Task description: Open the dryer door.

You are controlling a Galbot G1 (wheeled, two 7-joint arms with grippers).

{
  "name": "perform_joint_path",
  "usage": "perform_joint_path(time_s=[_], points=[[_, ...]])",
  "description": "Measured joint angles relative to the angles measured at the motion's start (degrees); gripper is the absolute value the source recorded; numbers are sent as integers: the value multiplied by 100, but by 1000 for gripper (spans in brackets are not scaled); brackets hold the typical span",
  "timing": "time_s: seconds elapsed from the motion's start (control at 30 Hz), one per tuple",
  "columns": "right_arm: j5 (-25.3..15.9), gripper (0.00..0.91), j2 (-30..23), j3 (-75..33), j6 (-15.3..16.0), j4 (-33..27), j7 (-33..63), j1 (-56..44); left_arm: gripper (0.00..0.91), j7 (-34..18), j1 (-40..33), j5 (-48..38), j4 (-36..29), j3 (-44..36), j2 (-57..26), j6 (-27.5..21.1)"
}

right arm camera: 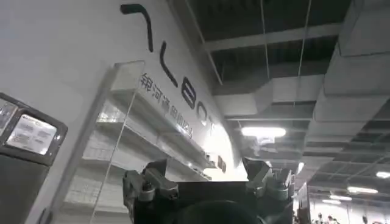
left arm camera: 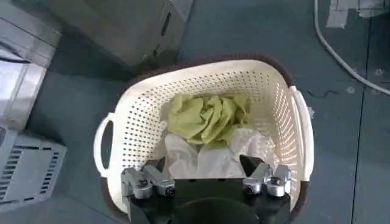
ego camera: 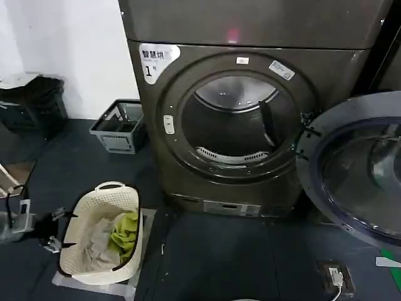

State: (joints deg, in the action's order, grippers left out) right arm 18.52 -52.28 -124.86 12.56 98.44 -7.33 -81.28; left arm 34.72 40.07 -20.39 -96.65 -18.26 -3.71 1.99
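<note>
The dryer (ego camera: pixel 326 72) is a dark grey-brown front loader with a white label marked "1". Its round opening (ego camera: pixel 235 122) is uncovered and shows the metal drum inside. The dryer door (ego camera: pixel 357 169), with a dark grey rim around dark glass, stands swung wide out to the right of the machine. My left gripper (ego camera: pixel 55 233) hangs low at the far left beside a laundry basket. In the left wrist view it (left arm camera: pixel 204 163) is open above the clothes, holding nothing. My right gripper (right arm camera: pixel 204 165) is open, empty and pointed up towards a ceiling and a wall sign.
A cream laundry basket (ego camera: pixel 128 199) with green and white clothes (left arm camera: pixel 207 119) sits on the dark floor left of the dryer. A grey crate (ego camera: pixel 119 125) and a black bin (ego camera: pixel 34 103) stand by the white wall. A floor socket (ego camera: pixel 335 276) lies at the front right.
</note>
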Motion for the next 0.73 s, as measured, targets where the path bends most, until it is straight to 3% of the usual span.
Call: perform_joint_path(time_s=[0.73], points=[[4,907,4,-153,1,-52,-45,-77,907,239,-60,6,-123,57,-17,33]])
